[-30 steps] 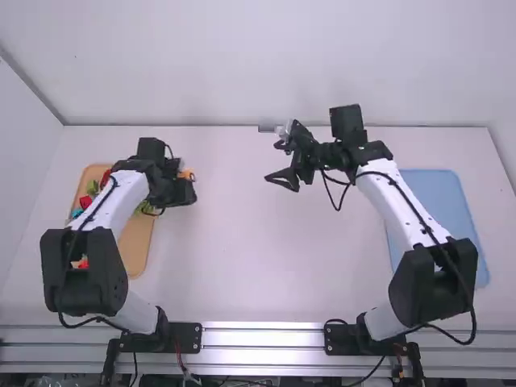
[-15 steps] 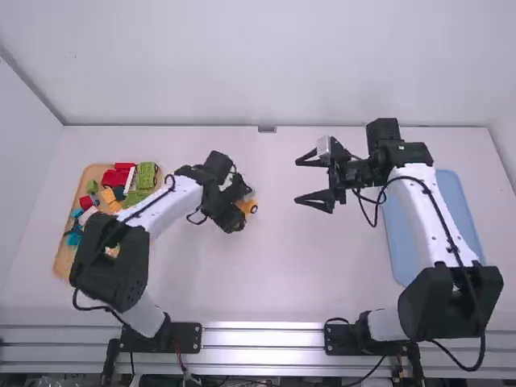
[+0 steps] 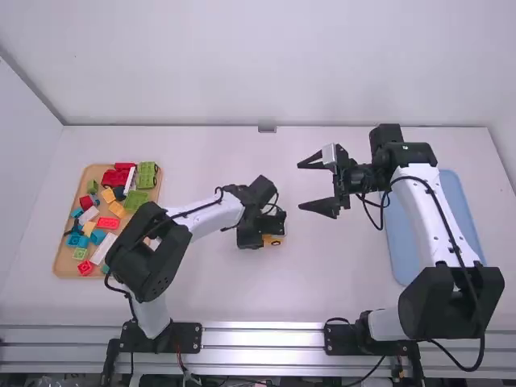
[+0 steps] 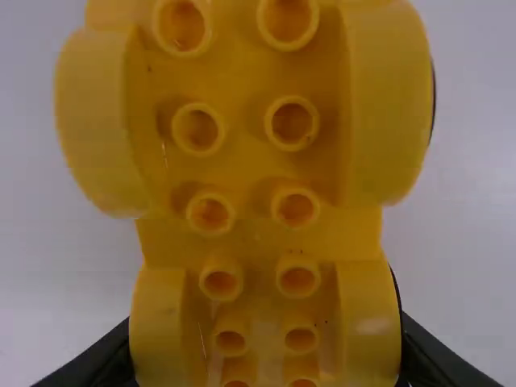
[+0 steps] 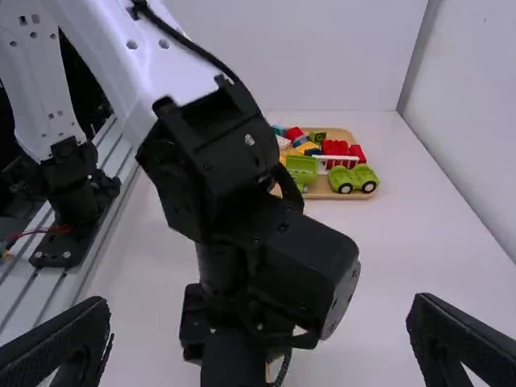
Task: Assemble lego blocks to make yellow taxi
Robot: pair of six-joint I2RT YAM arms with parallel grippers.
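In the high view my left gripper point(image 3: 264, 234) is left of the table's middle, pointing down, with a yellow car base point(image 3: 274, 240) just showing beside it. The left wrist view has the same yellow car base point(image 4: 250, 161) up close, its hollow studs and wheel arches facing the camera, and my left gripper point(image 4: 264, 359) shut on its sides. To the right and farther back, my right gripper point(image 3: 301, 185) stands open and sideways, nothing between its fingers. In the right wrist view, my right gripper point(image 5: 260, 330) is spread wide, the left arm's black wrist point(image 5: 298, 266) beyond it.
A wooden tray point(image 3: 61, 262) at the far left holds many loose blocks in red, green, blue, orange and white. Among them is a green car point(image 5: 352, 179). A light blue tray point(image 3: 451, 214) lies at the right, partly under the right arm.
My left gripper has travelled from beside the wooden tray toward the table's middle, carrying the yellow base. My right gripper has drawn back to the right and stayed open.
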